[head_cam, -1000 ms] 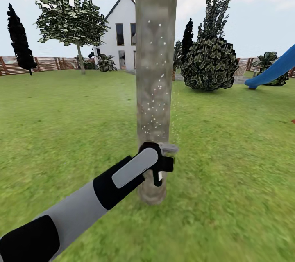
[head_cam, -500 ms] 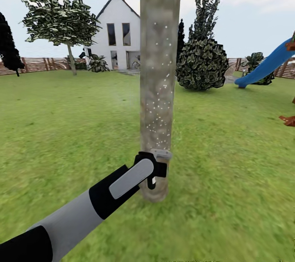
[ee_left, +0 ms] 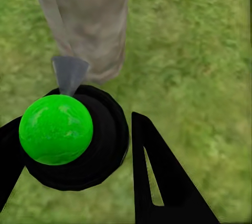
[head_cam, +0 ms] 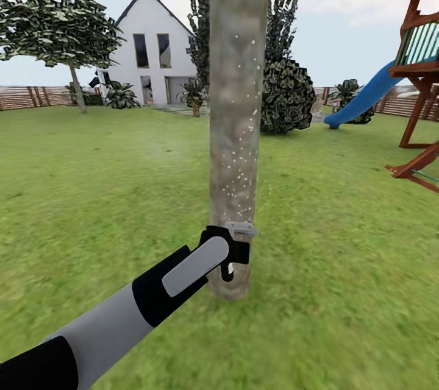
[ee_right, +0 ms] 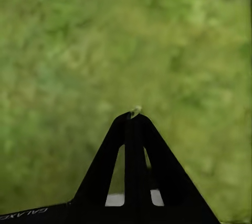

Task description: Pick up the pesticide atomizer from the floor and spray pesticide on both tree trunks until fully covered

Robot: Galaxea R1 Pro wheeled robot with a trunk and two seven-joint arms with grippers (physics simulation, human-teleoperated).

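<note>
Low down, clamping the atomizer point(head_cam: 241, 231) in the left gripper point(head_cam: 235, 253), right up against the foot of the trunk point(head_cam: 235, 134). Showing, in the left wrist view, dark fingers point(ee_left: 157, 182) pressing in on both sides of the round black body of the atomizer point(ee_left: 73, 137), with a green ball sitting on it and a grey nozzle pointing at the trunk point(ee_left: 89, 19) just beyond. Reaching in from the lower left in the head view, arm angling up across the grass point(head_cam: 91, 195). Carrying white pesticide point(head_cam: 241, 177) specks up the near face of the trunk, thickest just above the gripper, thinning higher up, hardly reaching the left edge of the bark.

Hanging over bare blurred grass, the right gripper point(ee_right: 134, 114), fingers pressing together tip to tip, holding nothing.

Leaving wide open lawn on both sides of the trunk and behind it. Standing well apart at the far edges: fence point(head_cam: 36, 96) along the back left, a small tree point(head_cam: 55, 24) and white house point(head_cam: 155, 42) beyond, a dark bush point(head_cam: 286, 94) just right of the trunk line but far back, a blue slide point(head_cam: 360, 100) and wooden playhouse point(head_cam: 421, 61) closing the right side.
</note>
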